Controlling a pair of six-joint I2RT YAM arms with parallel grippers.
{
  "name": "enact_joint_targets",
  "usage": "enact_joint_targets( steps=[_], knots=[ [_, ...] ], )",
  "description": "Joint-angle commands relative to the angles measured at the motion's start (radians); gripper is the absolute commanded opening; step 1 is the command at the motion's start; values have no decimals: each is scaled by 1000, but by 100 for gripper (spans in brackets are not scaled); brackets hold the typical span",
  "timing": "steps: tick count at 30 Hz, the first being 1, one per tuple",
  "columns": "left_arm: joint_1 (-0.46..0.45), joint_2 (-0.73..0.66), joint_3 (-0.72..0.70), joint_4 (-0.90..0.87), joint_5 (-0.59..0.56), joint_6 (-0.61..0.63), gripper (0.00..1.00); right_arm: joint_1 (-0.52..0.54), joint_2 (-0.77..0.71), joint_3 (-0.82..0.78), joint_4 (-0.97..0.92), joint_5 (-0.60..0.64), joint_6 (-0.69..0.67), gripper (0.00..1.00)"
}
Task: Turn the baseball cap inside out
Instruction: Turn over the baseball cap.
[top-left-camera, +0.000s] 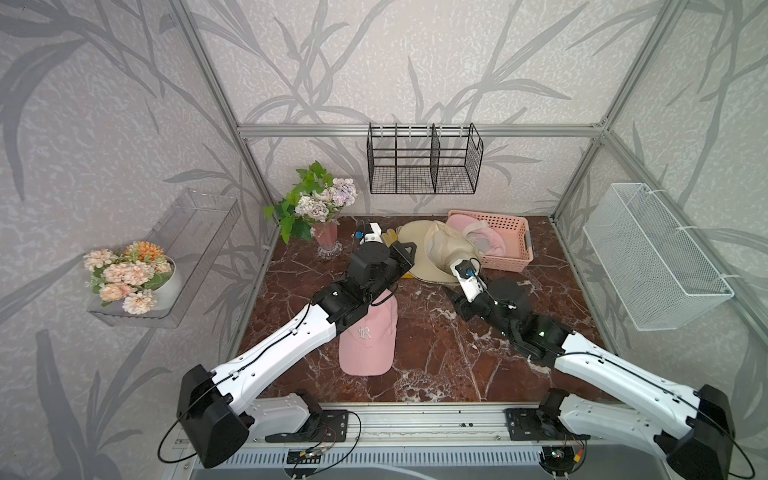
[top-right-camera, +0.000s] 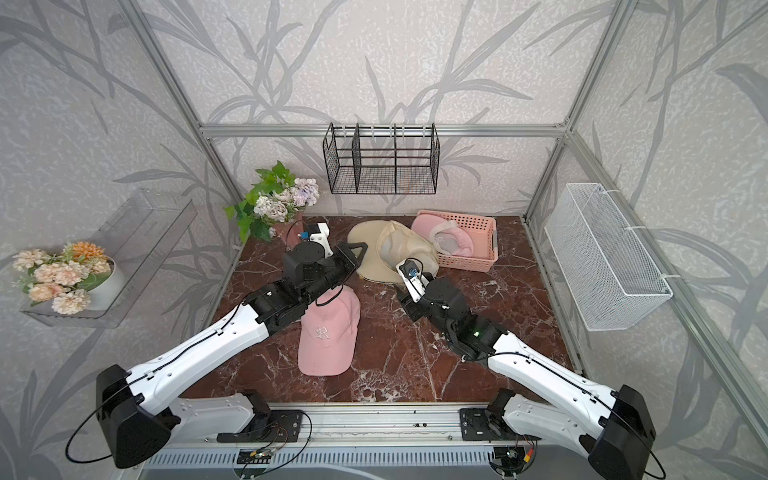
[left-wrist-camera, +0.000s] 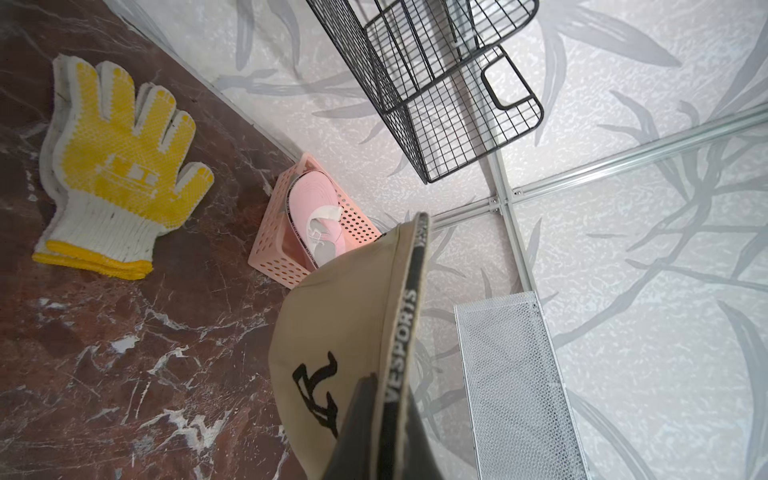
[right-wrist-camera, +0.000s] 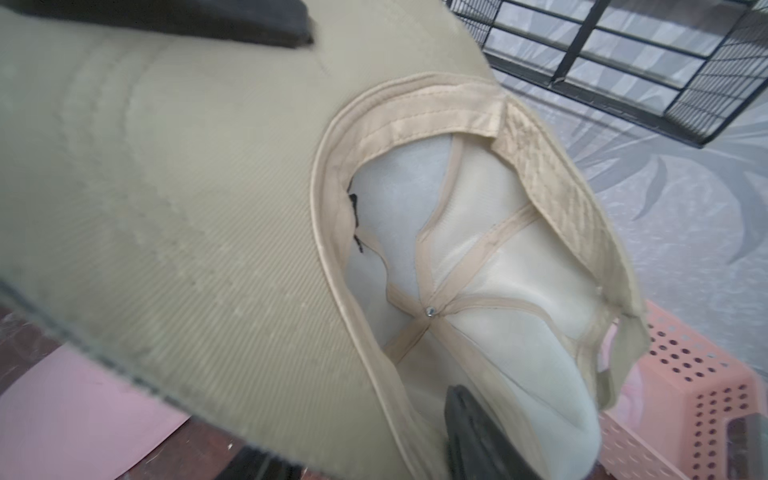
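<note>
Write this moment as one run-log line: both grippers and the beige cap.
left gripper: shut on beige cap brim | right gripper: at crown, grip unclear | crown: lining showing | pink cap: on table, apart

Beige cap (left-wrist-camera: 345, 332): black edge band (left-wrist-camera: 401, 374) on the brim reads "VESPORTS"; black embroidered emblem, letters unclear. Pink cap (top-right-camera: 328, 336): white interlaced monogram, an "R" legible.

The khaki cap (left-wrist-camera: 332, 316) is marked with a black letter, the pink cap (top-left-camera: 368, 353) with white embroidery. The tabletop (top-left-camera: 436, 357) is veined white on red-brown; the gloves (left-wrist-camera: 120, 153) are dotted yellow.
</note>
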Motion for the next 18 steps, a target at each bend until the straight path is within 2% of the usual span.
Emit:
enact_joint_targets(
  steps=[1,7,18],
  knots=[
    [-8,-42,-1,-3,-37,-47,0,9,27,-3,82,249,1,51],
    [-8,-60,7,-26,-41,-17,0,10,29,-35,123,338,2,37],
    [-9,-76,-1,-28,-25,-9,0,-7,51,-54,160,372,-27,37]
  ],
)
